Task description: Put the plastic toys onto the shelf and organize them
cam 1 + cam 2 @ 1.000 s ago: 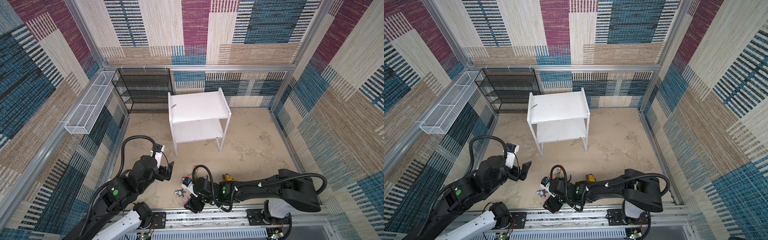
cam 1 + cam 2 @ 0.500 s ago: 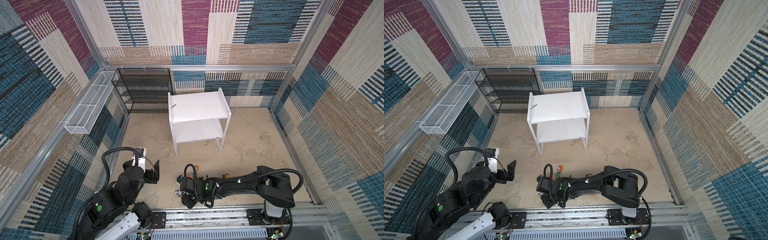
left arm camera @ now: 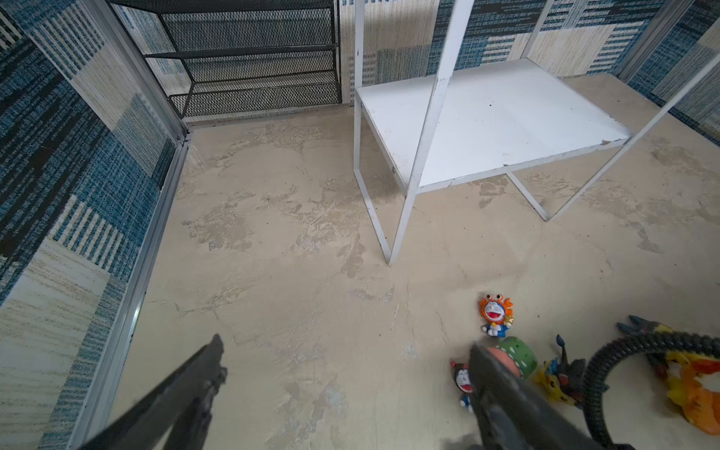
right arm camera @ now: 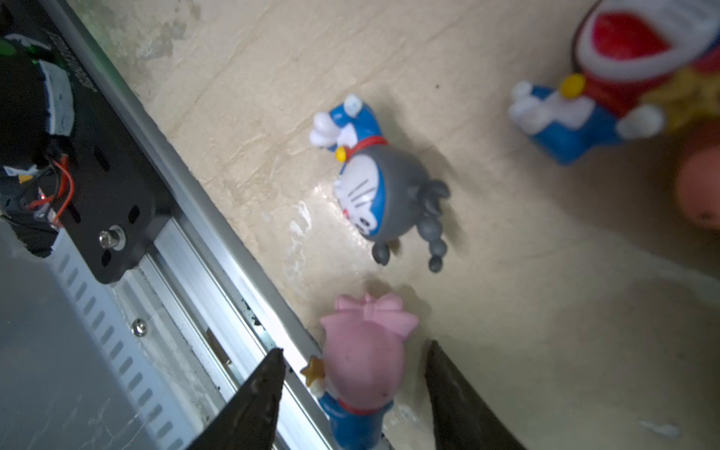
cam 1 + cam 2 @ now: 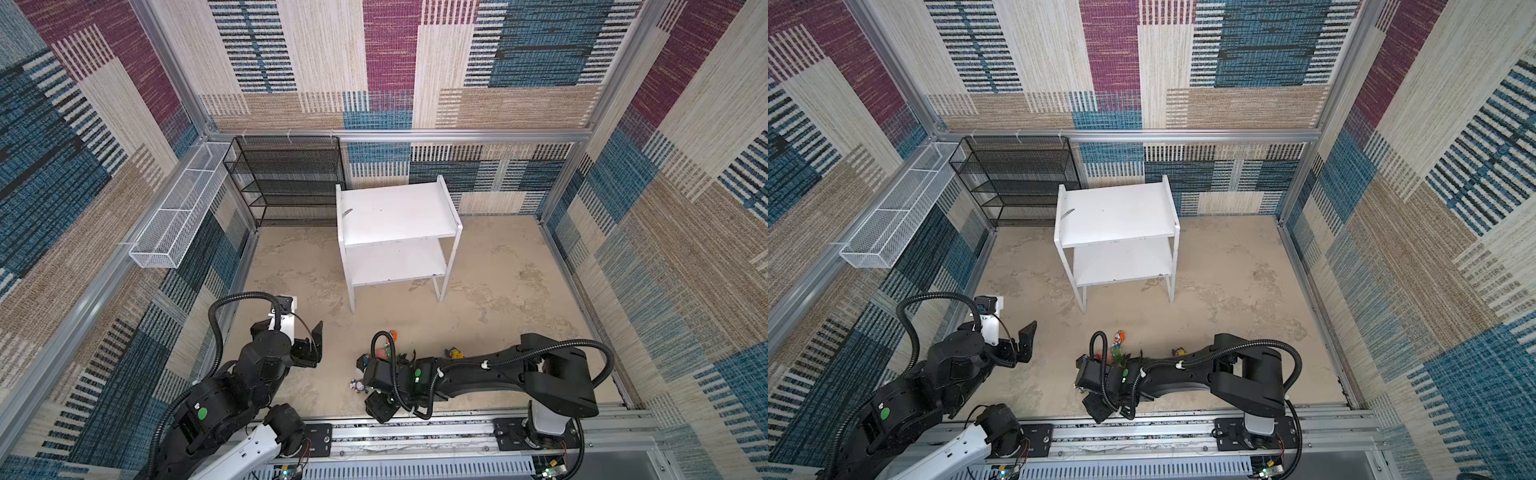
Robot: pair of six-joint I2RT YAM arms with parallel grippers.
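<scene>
You have eight plastic toys (image 3: 495, 313): four tiny, four larger. Also one shelf (image 5: 395, 212), one black mesh rack (image 5: 286, 178), one wire basket (image 5: 174, 224).

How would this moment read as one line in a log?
left gripper: open, empty | right gripper: open around pink toy on floor, not gripping | shelf: no toys yet
</scene>
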